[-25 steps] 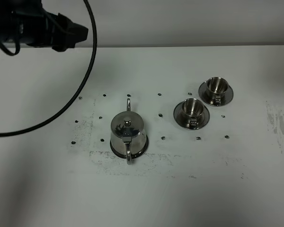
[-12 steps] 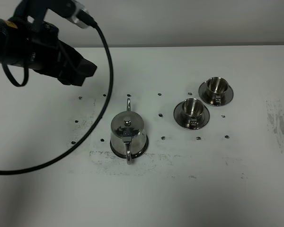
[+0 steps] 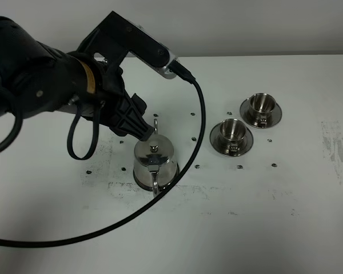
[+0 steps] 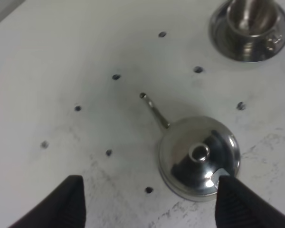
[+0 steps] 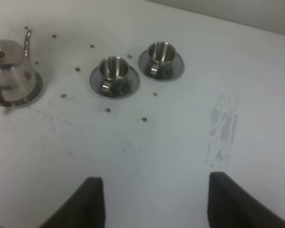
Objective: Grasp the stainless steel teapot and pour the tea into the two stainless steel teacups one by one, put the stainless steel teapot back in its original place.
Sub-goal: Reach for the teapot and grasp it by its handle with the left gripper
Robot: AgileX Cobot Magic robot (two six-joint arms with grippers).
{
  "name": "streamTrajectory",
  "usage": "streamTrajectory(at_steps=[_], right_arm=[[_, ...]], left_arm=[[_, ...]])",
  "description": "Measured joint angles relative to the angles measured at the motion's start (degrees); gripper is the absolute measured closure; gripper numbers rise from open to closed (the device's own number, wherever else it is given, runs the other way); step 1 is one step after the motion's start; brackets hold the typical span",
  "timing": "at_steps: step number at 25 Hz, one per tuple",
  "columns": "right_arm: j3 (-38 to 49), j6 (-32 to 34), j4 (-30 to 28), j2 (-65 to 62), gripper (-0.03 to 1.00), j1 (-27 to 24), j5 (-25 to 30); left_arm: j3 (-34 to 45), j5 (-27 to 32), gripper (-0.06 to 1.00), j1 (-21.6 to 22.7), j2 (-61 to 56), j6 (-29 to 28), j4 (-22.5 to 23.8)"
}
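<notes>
Because the left gripper [image 3: 138, 127] hangs just above and beside the stainless steel teapot [image 3: 154, 161], it is plainly the nearer arm for the grasp; the right gripper [image 5: 159, 192] is out of the exterior high view, and its own camera shows it over bare table [image 5: 180, 142], well apart from the pot. Both grippers stand with jaws about half open and hold nothing. The teapot stands upright on the round steel disc [image 3: 138, 181], to the left of the 2 teacups: the near cup [image 3: 231, 136] and the far cup [image 3: 261, 108], each on its saucer. The pot's long axis runs from the spout [image 3: 155, 124], which points toward the far edge of the table, to the loop handle [image 3: 155, 187], which faces the near edge. In the left wrist view the teapot [image 4: 198, 156] lies off-centre in the gap between the fingers [image 4: 235, 206], close to one finger and apart from the other, with the handle largely hidden behind that finger. Judged from this, the coming move turns on carrying the open jaws past the lid toward the handle side and lining them up across the loop before they close
</notes>
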Motion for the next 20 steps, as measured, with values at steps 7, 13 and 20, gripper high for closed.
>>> streamTrajectory(at_steps=[7,13,20], right_arm=[[10.7,3.1,-2.4,-11.6,0.5,0.0,-2.5],[13.8,3.2,-2.2,-15.1,0.5,0.0,-4.5],[14.5,4.5,-1.7,-15.3,0.5,0.0,-4.1]], left_arm=[[0.0,8.9,0.39,-7.9,0.0,-16.6,12.4],[0.0,11.9,0.39,-9.7,0.0,-19.5,12.9],[2.1,6.7,0.39,-9.8,0.0,-20.6,13.1]])
